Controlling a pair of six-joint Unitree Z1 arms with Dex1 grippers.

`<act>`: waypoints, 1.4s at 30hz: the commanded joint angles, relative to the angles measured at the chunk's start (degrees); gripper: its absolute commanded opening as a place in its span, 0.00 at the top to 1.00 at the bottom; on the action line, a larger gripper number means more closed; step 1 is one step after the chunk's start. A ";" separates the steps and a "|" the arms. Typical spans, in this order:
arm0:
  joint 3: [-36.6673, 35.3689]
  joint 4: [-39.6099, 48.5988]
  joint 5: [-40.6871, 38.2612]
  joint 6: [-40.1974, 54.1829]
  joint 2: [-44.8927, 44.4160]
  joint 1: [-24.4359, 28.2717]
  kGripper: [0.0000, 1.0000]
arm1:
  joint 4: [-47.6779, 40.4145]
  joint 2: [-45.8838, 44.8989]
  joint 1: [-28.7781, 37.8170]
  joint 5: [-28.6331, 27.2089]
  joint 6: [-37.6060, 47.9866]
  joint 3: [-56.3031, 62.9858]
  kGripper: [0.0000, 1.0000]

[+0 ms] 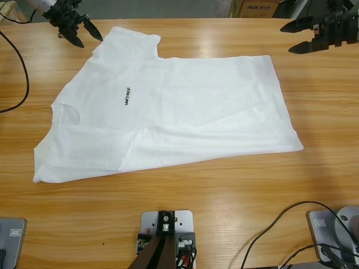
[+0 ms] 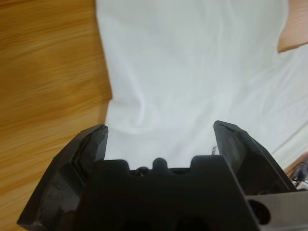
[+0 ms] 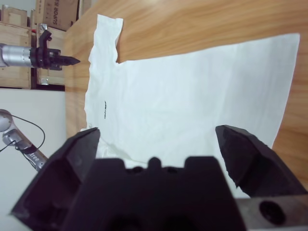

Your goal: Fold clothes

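Observation:
The clothes are one white T-shirt [image 1: 185, 112] spread flat on the wooden table [image 1: 224, 196], neck [image 1: 67, 112] to the left and hem to the right, with small dark text [image 1: 127, 95] on the chest. One sleeve [image 1: 134, 39] points to the far edge. A crease runs along the near side. My left gripper [image 1: 87, 38] hovers open beside that far sleeve, over white cloth [image 2: 192, 72] in its wrist view. My right gripper [image 1: 296, 37] stands open off the far right corner of the hem; its wrist view looks along the shirt [image 3: 192, 96] to the left gripper [image 3: 50, 57].
A black cable [image 1: 19, 67] loops over the table's left end. More cables [image 1: 280, 230] lie at the near right. A cardboard box [image 1: 255, 7] stands beyond the far edge, and stacked boxes [image 3: 53, 12] show in the right wrist view's background.

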 commanded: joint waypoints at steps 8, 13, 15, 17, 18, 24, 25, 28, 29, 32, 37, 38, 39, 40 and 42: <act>-33.43 -0.09 -1.41 -0.69 9.25 1.68 0.13 | 0.07 1.21 -0.95 1.08 -1.19 1.91 0.02; -33.43 -1.50 -3.47 -0.78 9.91 2.61 0.13 | 0.23 1.47 -0.95 1.10 -1.19 1.86 0.02; -33.43 -2.57 -6.16 -1.00 10.21 3.16 0.13 | 0.35 1.47 -0.95 1.19 -1.30 1.86 0.02; -33.43 -3.24 -8.88 -1.39 10.60 3.60 0.13 | 0.35 1.47 -0.95 1.28 -1.37 1.82 0.02; -33.43 -3.48 -10.01 -1.50 10.77 3.84 0.13 | 0.35 1.47 -0.95 1.38 -1.37 1.82 0.02; -33.39 -4.36 -11.89 -2.50 11.90 4.35 0.13 | 0.69 1.26 -0.95 1.88 -1.60 1.82 0.02; -33.37 -4.45 -11.89 -2.73 12.11 4.35 0.13 | 0.72 1.17 -0.95 1.95 -1.70 1.82 0.02; -33.41 -4.94 -11.89 -3.10 12.51 4.27 0.28 | 0.88 0.95 -0.95 1.96 -1.77 1.82 0.02; -33.36 -5.01 -11.89 -3.15 12.55 4.25 0.45 | 0.88 0.95 -0.95 1.96 -1.77 1.82 0.02; -33.36 -5.28 -11.85 -3.15 12.71 4.21 0.64 | 0.88 1.07 -0.95 1.96 -1.81 1.74 0.02; -33.37 -5.63 -11.80 -3.24 13.38 4.25 0.92 | 0.88 1.21 -0.95 2.30 -1.81 1.67 0.07; -33.37 -5.73 -11.80 -3.34 13.52 4.27 0.93 | 0.88 1.23 -0.95 2.44 -1.83 1.65 0.08; -33.37 -5.86 -11.80 -3.41 13.60 4.27 0.97 | 0.88 1.21 -0.95 2.54 -1.81 1.65 0.09; -33.41 -5.89 -11.73 -3.48 13.60 4.25 1.00 | 0.88 1.26 -0.95 2.58 -1.81 1.65 0.09; -33.43 -6.00 -11.60 -3.55 13.59 4.20 1.00 | 0.88 1.44 -0.95 2.58 -1.90 1.65 0.13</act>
